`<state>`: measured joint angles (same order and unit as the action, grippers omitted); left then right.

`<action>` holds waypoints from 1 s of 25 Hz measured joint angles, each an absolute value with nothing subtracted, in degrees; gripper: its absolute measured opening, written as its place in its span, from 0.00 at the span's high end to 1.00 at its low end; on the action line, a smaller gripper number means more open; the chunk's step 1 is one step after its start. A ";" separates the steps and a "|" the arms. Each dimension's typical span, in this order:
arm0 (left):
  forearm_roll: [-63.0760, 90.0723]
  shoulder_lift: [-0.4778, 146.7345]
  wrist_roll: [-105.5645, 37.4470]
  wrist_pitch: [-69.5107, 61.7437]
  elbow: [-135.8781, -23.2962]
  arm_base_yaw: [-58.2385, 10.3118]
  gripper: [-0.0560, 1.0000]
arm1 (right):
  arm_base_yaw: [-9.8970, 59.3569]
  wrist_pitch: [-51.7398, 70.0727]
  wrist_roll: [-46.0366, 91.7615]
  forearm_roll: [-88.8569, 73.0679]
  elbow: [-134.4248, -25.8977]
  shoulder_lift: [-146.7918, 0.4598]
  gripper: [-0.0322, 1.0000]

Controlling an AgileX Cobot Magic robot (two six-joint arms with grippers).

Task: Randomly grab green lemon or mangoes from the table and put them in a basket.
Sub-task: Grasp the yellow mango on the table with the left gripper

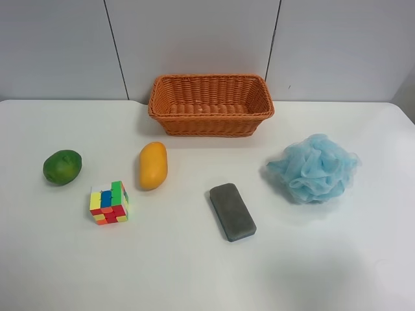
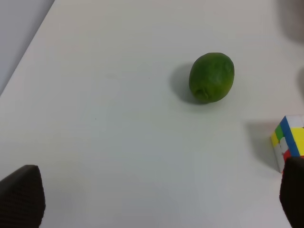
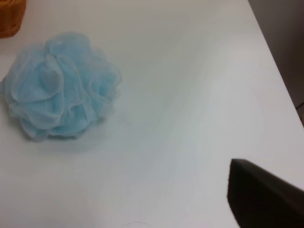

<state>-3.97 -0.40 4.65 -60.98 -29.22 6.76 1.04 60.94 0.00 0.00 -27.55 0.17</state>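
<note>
The left gripper is spread wide over the table. Its two dark fingertips sit at opposite edges of the left wrist view, with only bare white tabletop between them, and it holds nothing. Of the right gripper only one dark finger shows, in a corner of the right wrist view, but it is wide open too.

In the exterior high view, farthest in front of the basket lie a grey block, roughly straight out from it, and a puzzle cube, out toward the view's left. Closer in, the mango lies on the table near the basket's front corner on the view's left, one end pointing toward the basket. The green lemon rests about as far forward as the mango, well apart from the basket on the view's left. A blue mesh pouf sits forward of the basket's other end.

The basket stands at the back of the table. Its inside shows only woven wicker, and both fruits lie outside it.
</note>
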 joint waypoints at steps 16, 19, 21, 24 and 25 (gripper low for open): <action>-3.97 -0.10 4.60 -60.76 -29.29 6.76 0.01 | 1.04 60.94 0.00 0.00 -27.55 0.17 0.01; -3.91 2.33 4.49 -59.64 -31.01 6.76 0.01 | 1.04 60.94 0.00 0.00 -27.55 0.17 0.01; -3.86 6.52 4.16 -58.04 -33.95 6.76 0.01 | 1.04 60.94 0.00 0.00 -27.55 0.17 0.01; -3.76 15.31 2.71 -55.30 -39.69 6.76 0.01 | 1.04 60.94 0.00 0.00 -27.55 0.17 0.01; -3.61 18.82 1.94 -54.49 -41.88 6.76 0.01 | 1.04 60.94 -0.32 0.00 -27.55 0.17 0.01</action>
<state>-3.61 18.82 1.94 -54.49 -41.88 6.76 1.04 60.94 -0.32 0.00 -27.55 0.17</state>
